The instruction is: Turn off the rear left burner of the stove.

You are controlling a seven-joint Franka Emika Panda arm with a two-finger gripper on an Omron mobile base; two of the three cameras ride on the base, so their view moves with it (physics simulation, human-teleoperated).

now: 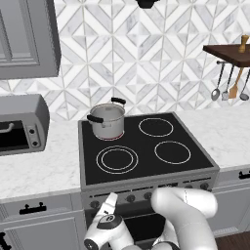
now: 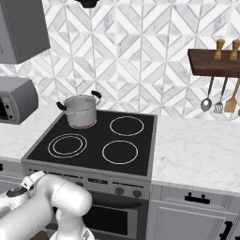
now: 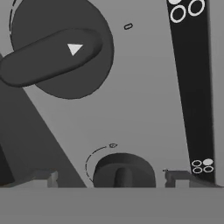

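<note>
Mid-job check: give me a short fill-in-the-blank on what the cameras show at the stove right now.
1. The steel pot sits on the rear ____ burner of the stove.
2. That burner's ring shows ____ at the pot's base, unlike the white rings.
3. The hand is down at the row of ____ on the stove's front panel.
4. In the hand view, a small knob lies ____ the two finger tips.

Missing words: left; reddish; knobs; between
</note>
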